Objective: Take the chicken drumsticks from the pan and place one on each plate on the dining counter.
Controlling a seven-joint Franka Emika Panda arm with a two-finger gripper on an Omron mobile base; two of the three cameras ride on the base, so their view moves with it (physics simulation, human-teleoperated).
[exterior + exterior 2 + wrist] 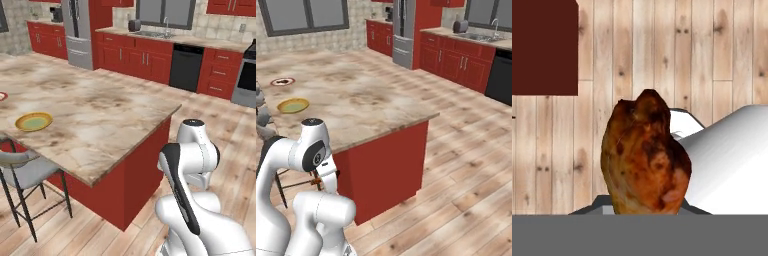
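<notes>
Clamped on a chicken drumstick (646,160) (thick orange-brown end toward the hand camera), jaws nearly together, above wood-plank floor beside the dining counter's red base. Yellow plate (33,121) bare on the dining counter (100,120) near a grey-cushioned stool (27,172). Farther along, red-rimmed white plate (282,81) bearing something small and dark, too small to identify.
</notes>
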